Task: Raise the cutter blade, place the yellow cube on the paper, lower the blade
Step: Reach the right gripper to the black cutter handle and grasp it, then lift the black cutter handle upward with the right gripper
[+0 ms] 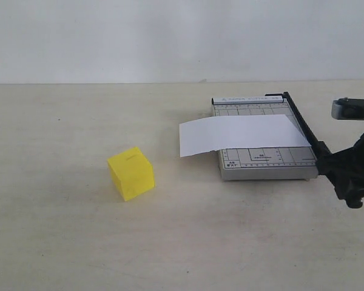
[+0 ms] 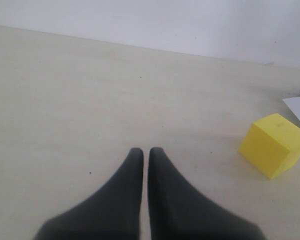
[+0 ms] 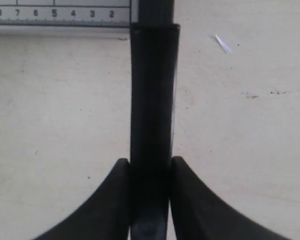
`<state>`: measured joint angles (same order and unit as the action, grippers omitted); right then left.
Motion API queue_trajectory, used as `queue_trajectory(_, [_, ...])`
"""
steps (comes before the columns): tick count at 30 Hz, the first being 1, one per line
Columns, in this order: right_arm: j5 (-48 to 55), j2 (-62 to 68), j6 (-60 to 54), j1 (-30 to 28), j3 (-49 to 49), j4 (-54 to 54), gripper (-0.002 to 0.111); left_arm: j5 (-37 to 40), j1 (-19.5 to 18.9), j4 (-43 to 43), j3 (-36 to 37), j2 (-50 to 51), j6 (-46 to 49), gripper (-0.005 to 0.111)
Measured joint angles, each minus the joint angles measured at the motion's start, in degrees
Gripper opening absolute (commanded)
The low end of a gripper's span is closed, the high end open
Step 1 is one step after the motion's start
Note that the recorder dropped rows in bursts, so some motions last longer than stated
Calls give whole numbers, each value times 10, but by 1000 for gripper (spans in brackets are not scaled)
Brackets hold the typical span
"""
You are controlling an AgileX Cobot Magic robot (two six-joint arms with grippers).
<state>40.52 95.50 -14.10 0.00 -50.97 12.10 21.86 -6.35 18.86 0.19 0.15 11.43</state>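
We have the right gripper pinching the blade handle so we can swing it up off the paper, while the cube waits at eight o'clock from the cutter base and our left gripper sits pressed together.

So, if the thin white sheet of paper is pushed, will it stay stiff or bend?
Probably bends: the thin white paper sheet overhangs the grey gridded cutter base, its free end unsupported. It looks light, so a nudge would likely slide it.
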Motion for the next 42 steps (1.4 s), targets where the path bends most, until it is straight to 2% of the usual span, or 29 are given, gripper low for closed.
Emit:
queue_trajectory(1, [1,0,3,0,0,1,0,0,0,0,0,0,0,4])
queue_trajectory(12, [1,-9,8,0,-1,1,0,0,0,0,0,0,0,4])
queue_trajectory(23, [4,-96,13,0,-2,4,0,0,0,0,0,0,0,4])
queue_trajectory(42, [-83,-172,16,0,-2,15,0,0,0,0,0,0,0,4])
